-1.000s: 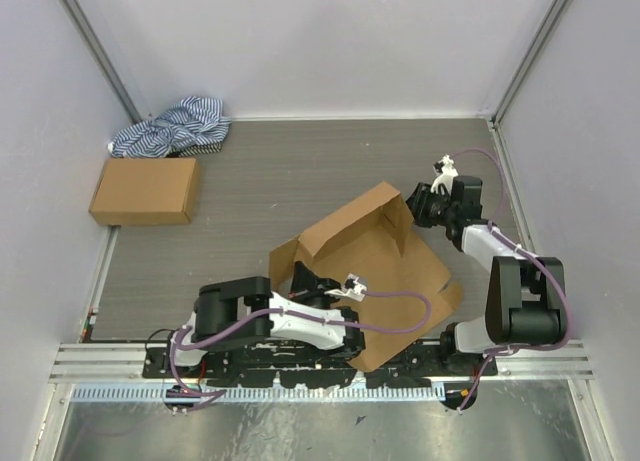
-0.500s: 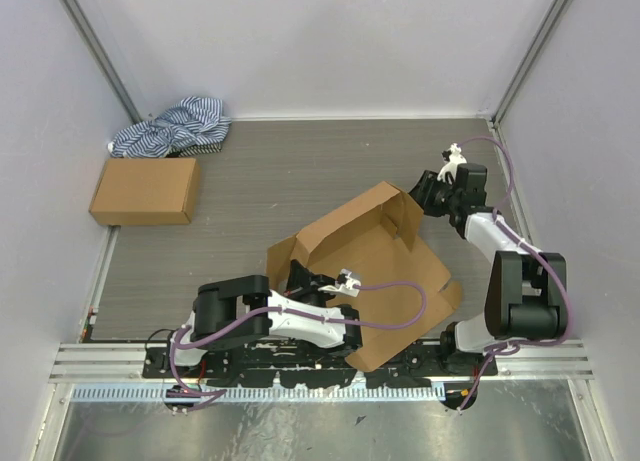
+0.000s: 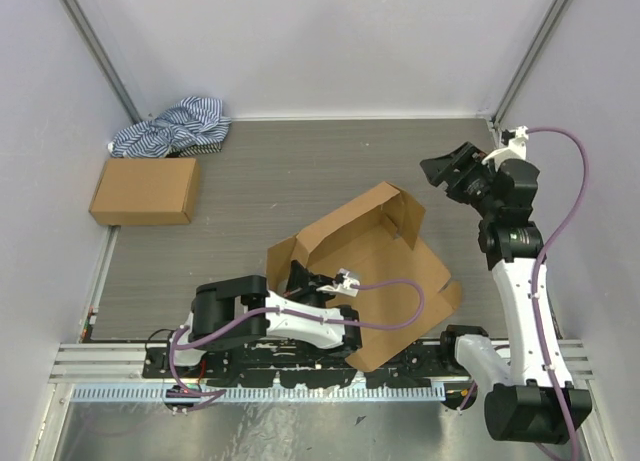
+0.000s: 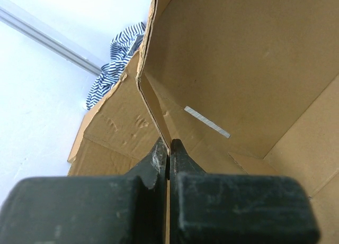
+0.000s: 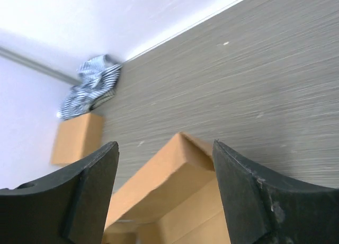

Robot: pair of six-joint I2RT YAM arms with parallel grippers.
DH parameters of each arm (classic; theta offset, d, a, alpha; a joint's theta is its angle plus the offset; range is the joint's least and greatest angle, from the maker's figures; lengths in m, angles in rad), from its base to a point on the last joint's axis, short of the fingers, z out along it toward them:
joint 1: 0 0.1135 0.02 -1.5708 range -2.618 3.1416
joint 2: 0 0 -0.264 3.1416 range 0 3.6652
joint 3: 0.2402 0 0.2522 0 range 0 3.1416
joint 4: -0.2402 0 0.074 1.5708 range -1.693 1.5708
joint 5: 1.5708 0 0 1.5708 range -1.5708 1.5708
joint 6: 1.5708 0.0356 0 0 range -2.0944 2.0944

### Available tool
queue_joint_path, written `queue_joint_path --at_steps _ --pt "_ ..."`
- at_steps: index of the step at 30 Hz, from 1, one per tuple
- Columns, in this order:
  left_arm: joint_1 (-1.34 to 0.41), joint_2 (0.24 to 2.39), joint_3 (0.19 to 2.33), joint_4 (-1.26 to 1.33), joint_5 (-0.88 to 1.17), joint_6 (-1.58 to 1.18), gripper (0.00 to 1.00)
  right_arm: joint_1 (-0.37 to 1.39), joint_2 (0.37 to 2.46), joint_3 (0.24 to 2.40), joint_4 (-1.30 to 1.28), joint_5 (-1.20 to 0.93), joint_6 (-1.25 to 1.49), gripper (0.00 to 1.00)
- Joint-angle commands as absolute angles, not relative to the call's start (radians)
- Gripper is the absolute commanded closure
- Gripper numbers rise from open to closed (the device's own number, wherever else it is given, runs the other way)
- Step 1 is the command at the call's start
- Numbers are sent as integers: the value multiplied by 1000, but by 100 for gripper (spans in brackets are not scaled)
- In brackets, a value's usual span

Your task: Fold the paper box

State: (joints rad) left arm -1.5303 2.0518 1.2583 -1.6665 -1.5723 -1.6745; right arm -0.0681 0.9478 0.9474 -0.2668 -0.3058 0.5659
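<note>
The paper box (image 3: pixel 378 253) is a brown cardboard mailer lying partly folded near the table's front centre, its back wall and right side flap standing up. My left gripper (image 3: pixel 299 275) sits low at the box's left side. In the left wrist view it (image 4: pixel 169 147) is shut on the thin edge of an upright flap (image 4: pixel 153 104), with the box's inside (image 4: pixel 243 59) beyond. My right gripper (image 3: pixel 441 169) hangs open in the air to the right of the box's back right corner and touches nothing. In the right wrist view that corner (image 5: pixel 183 148) shows between its spread fingers (image 5: pixel 233 170).
A sealed oblong brown carton (image 3: pixel 145 191) lies at the left wall, with a blue-and-white striped cloth (image 3: pixel 172 126) bunched behind it in the back left corner. Pale walls close in the table on three sides. The right arm stands tall along the right wall.
My right gripper has let go of the box's back right flap, opened wide, and lifted back and to the right. The left gripper has kept its pinch and barely moved.
</note>
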Motion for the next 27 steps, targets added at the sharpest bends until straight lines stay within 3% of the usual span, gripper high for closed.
queue_joint_path --at_steps 1,20,27 --pt "-1541 2028 1260 -1778 -1693 -1735 96 -66 978 948 -319 -489 749 23" --pt "-1557 2047 1288 -1778 -1693 -1741 96 32 1006 755 -100 -577 904 25" --pt "-1556 2043 1283 -1778 -1691 -1743 96 169 1070 752 -27 -478 927 35"
